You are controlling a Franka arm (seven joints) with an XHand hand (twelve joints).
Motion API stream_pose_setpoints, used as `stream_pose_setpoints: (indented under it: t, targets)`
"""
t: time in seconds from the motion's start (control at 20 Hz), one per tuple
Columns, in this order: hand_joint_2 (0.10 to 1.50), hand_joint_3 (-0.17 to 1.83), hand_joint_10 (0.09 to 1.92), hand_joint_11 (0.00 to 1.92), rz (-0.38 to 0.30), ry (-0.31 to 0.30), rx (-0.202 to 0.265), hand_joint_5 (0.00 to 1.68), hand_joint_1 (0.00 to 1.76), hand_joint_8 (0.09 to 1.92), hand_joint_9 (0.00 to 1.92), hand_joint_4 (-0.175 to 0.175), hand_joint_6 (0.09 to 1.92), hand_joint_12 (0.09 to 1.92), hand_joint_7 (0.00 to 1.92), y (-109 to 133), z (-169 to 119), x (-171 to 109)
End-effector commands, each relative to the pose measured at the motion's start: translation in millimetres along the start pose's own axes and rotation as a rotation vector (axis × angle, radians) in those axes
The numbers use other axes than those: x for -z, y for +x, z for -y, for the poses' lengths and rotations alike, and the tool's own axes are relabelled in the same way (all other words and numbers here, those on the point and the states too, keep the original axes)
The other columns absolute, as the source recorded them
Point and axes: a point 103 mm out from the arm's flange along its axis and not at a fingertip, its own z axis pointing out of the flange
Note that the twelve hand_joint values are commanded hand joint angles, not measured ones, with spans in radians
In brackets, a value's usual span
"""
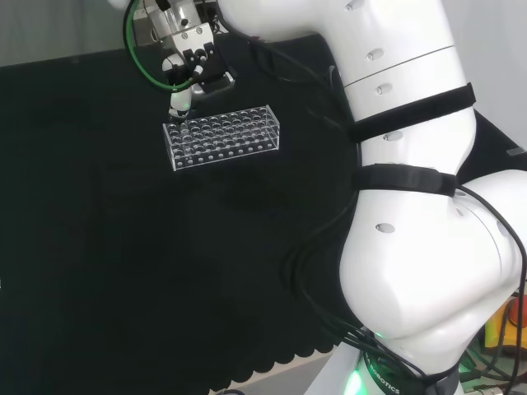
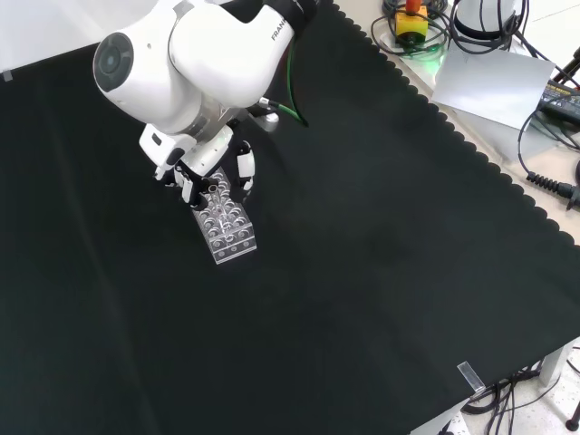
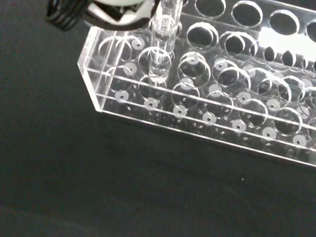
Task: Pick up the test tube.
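In the wrist view, nearest the camera lies bare black cloth (image 3: 123, 192), then the near wall of a clear rack (image 3: 207, 121) with its rows of round holes. A clear test tube (image 3: 160, 47) stands upright in a hole near the rack's end corner, its rounded bottom down inside the rack and its upper part rising toward the blurred white and black of the hand (image 3: 111, 10) just beyond it.

In the head view, the surface (image 1: 123, 271) is open black cloth up to the rack (image 1: 222, 137), which lies well back, its long side running across the view. The hand (image 1: 191, 70) hangs over the rack's left end, fingers pointing down, one white fingertip reaching to the rack's far left corner. Whether the fingers are closed on the tube I cannot tell; the tube itself is too faint to make out here.

In the front view, the rack (image 2: 228, 227) lies with its short end toward the camera, and the hand (image 2: 210, 172) sits over its far end, under the arm's big white link (image 2: 181, 63)
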Motion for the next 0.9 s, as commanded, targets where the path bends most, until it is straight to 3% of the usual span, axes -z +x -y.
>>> stream_pose_setpoints:
  t: [0.05,0.2,0.35,0.55,0.65,0.9]
  targets:
    - [0.72,0.58,0.6,0.28,-0.058,-0.028,-0.004,0.79,0.94,0.76,0.97,-0.175,0.71,1.48,1.24,8.6,-5.6,0.5]
    - [0.71,0.59,0.59,0.31,-0.077,-0.036,-0.004,0.82,0.95,0.73,1.0,-0.175,0.71,1.46,1.28,12.9,-7.4,0.7]
    - [0.69,0.61,0.56,0.4,-0.077,-0.095,-0.013,0.92,1.02,0.65,1.09,-0.175,0.68,1.41,1.39,16.2,-7.5,1.4]
    - [0.75,0.48,0.42,0.73,-0.095,-0.227,-0.035,1.26,1.2,0.5,1.45,-0.175,0.56,1.26,1.67,16.4,-1.6,5.4]
    - [0.72,0.5,0.36,0.9,-0.139,-0.276,-0.057,1.32,1.21,0.46,1.56,-0.175,0.5,1.18,1.74,13.0,1.0,8.9]
    - [0.7,0.52,0.32,1.27,-0.193,-0.329,-0.075,1.36,1.22,0.41,1.69,-0.175,0.45,0.94,1.8,6.1,5.4,18.2]
